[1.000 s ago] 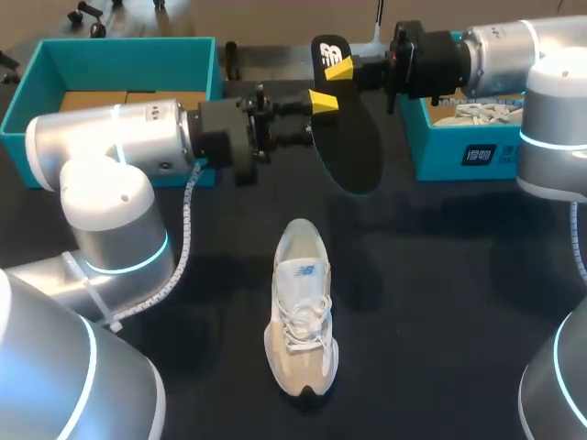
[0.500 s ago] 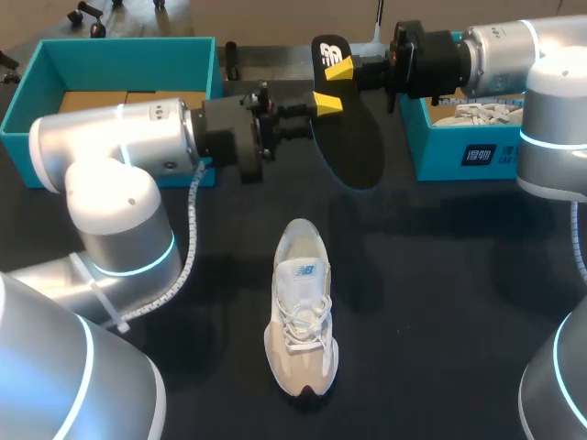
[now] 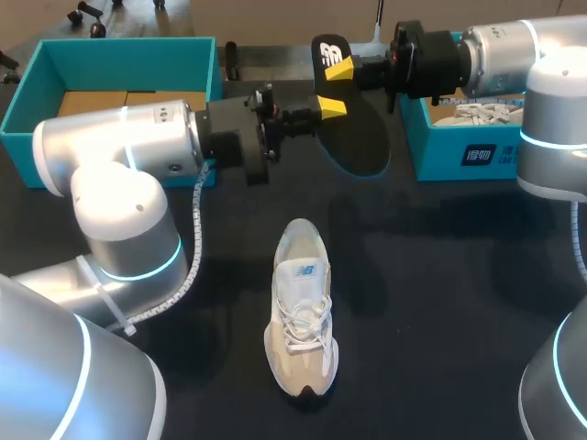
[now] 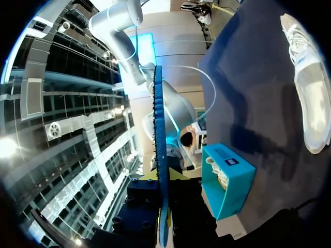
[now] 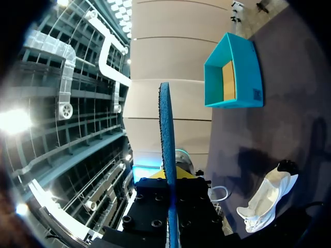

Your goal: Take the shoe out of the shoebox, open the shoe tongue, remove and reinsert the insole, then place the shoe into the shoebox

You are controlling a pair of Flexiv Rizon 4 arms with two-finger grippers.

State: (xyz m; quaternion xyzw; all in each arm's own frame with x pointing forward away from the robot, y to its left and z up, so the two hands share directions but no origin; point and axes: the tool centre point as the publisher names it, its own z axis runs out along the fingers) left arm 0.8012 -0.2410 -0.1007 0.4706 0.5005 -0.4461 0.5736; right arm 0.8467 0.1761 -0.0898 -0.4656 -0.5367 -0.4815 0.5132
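Head view showed the left gripper (image 3: 328, 104) and right gripper (image 3: 339, 70) both pinching the flat black foam insole (image 3: 359, 139) at the upper middle. The white and beige lace-up shoe (image 3: 301, 307) lay at the lower middle. One gripper needed to hold tight before the other let go.

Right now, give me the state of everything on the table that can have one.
insole: out of the shoe, held in the air by both grippers.
shoe: standing on its sole, laced, outside both boxes.
left shoebox: open, no shoe visible inside.
right shoebox: open, something white with laces inside.
left gripper: fingers shut on the insole.
right gripper: fingers shut on the insole.
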